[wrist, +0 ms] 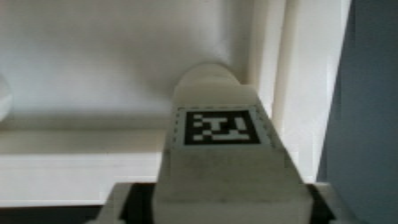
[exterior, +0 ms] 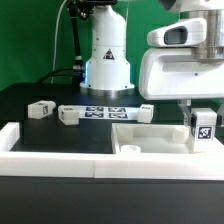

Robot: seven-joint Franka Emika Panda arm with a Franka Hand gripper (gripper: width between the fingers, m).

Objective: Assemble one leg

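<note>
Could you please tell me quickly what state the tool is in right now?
The tool is closed, holding the leg.

The white leg (exterior: pixel 203 126) bears a black-and-white square tag (wrist: pixel 221 127); the table (exterior: pixel 30 135) is black, the backdrop (exterior: pixel 30 40) green.

You get no readable text, numbers or brands. Only coded black-and-white square tags (wrist: pixel 221 127): one on the leg (exterior: pixel 203 125), more on loose legs (exterior: pixel 69 114) and marker board (exterior: pixel 105 111) along the desk's (exterior: pixel 60 135) base-side edge.
</note>
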